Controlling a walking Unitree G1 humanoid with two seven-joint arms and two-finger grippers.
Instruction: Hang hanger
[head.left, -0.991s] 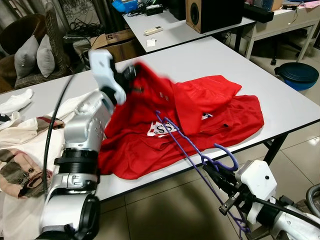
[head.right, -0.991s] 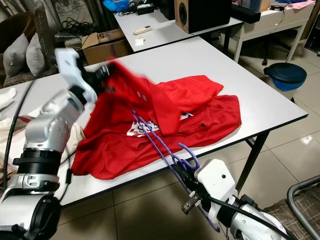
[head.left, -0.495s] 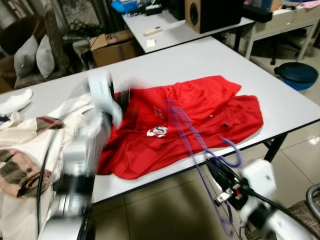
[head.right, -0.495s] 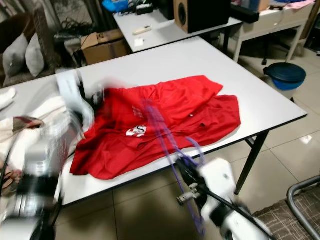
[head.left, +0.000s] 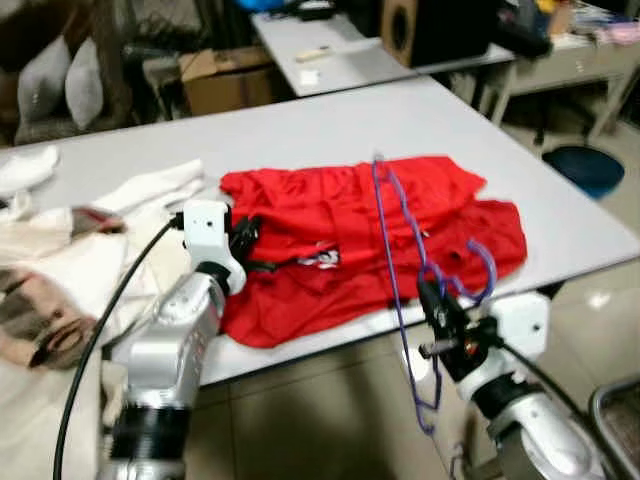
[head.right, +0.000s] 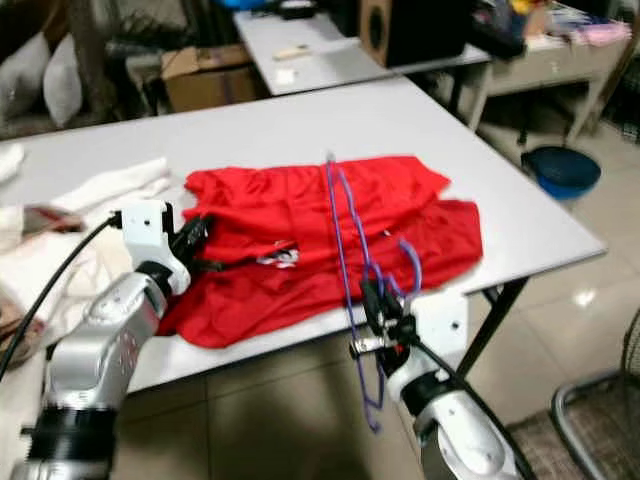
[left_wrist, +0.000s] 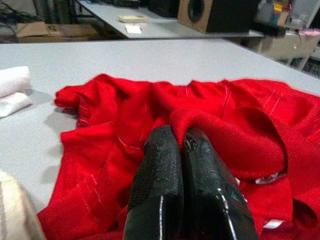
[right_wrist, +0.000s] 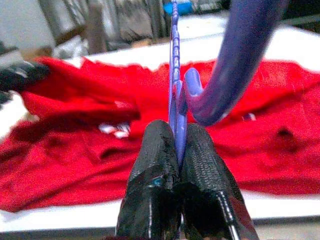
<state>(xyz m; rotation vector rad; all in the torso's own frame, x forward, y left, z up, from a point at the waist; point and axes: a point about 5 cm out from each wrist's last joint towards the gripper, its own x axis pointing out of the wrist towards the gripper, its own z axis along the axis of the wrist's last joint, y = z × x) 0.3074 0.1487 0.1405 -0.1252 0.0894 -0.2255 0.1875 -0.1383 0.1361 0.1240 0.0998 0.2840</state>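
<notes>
Holding the purple hanger (head.left: 400, 250) upright, the right gripper (right_wrist: 175, 145) has its fingers pinched on the wire just below the hook, off the front edge of the white table (head.left: 330, 115), w/ the hook curling beside the grip and the long triangular frame standing up over the garment and hanging down below the gripper too. So the hanger's long axis runs roughly vertical, tilted a bit toward the table's far edge.

Left gripper (left_wrist: 180, 145) sits low on the red shirt (head.left: 420, 210), fingers pressed together on a raised fold of the fabric near the shirt's left end, just inside the front edge. From the wrist view the fold bulges right past the fingertips; whether that fold is the collar or just body cloth, can't tell.

Key relation, imo: shirt lies flat, spread along the front edge btwn the two arms, w/ hanger tip above its middle-right part and the pinched fold well to the left of it. Right arm is nearer the hanger end; left arm nearer the opening it would need. Probably the fold must lift toward the hanger. White and patterned clothes (head.left: 60, 260) lie piled at the table's left end, apart.
</notes>
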